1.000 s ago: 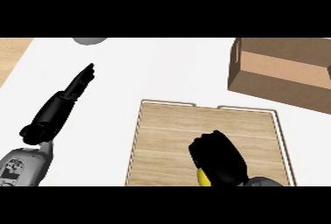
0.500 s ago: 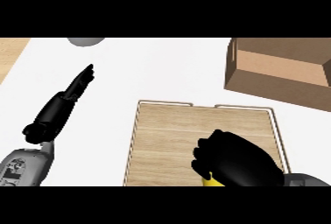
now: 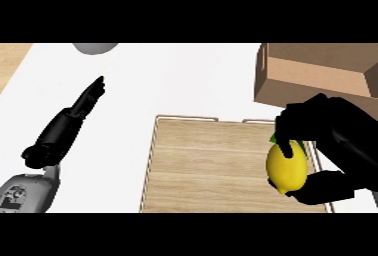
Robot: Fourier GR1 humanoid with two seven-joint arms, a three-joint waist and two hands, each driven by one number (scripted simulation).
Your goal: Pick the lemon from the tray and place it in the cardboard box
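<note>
The right hand [image 3: 332,145] has its fingers and thumb curled round the lemon [image 3: 287,167], holding it over the right side of the wooden tray [image 3: 207,170]. The cardboard box [image 3: 317,75] sits just beyond the tray's far right corner. Off to the left, the left hand [image 3: 74,120] rests with fingers straight.

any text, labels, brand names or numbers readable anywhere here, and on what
No readable text in the head view.
Cardboard box: plain brown sides, no print or label visible.
Lemon, held in the right hand: no sticker.
Wooden tray: bare wood grain only.
Left forearm: dark marks on the grey shell, too blurred to read as letters or numbers.
Grey object at the top edge: no marking visible.
</note>
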